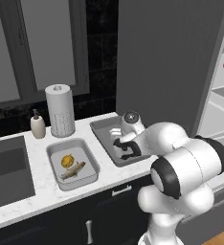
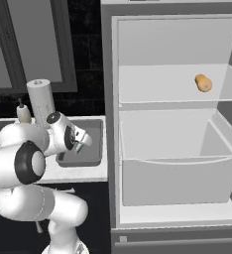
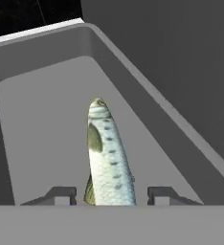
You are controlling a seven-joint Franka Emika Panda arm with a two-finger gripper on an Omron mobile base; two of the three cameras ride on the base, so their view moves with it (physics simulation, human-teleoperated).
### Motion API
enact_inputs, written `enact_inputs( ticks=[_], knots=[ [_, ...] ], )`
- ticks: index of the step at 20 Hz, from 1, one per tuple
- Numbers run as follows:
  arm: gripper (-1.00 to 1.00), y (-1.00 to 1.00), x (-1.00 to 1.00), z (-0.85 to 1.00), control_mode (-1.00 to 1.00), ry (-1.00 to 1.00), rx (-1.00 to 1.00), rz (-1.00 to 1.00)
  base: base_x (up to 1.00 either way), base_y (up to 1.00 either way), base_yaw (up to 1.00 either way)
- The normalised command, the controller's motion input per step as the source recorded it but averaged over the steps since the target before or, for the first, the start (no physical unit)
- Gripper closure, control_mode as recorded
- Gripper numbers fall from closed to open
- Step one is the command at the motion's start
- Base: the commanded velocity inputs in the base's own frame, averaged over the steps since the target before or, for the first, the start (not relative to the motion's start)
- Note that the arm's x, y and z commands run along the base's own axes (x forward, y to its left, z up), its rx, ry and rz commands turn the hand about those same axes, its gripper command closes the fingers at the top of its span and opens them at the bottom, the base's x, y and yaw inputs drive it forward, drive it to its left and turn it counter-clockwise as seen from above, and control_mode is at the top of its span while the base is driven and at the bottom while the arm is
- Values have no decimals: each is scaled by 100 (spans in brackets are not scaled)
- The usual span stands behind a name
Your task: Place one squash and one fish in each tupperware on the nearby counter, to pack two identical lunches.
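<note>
Fish (image 3: 108,153), slim, silvery and probably slippery, sits between our gripper's (image 3: 112,195) parted fingertips over the dark grey tray (image 3: 32,124); we'd grab mid-body.

The fish's (image 3: 108,158) tail end is cut off at the bottom of the hand view. From the left, the arm hides much of the darker tray (image 1: 104,131).

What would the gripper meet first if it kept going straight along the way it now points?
The fish lies straight ahead between the open gripper's fingers; past it comes the floor of the darker tupperware. Whether the fingers touch the fish is unclear.
</note>
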Motion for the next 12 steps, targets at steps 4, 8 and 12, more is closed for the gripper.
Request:
enact_inputs(
  ticks=[4, 8, 12],
  knots=[
    [-100, 5, 31, 13, -100, 6, 1, -10, 0, 0, 0],
    [-100, 29, 1, 88, -100, 10, 5, -10, 0, 0, 0],
    [-100, 16, -72, 100, -100, 13, 15, -2, 0, 0, 0]
  ],
)
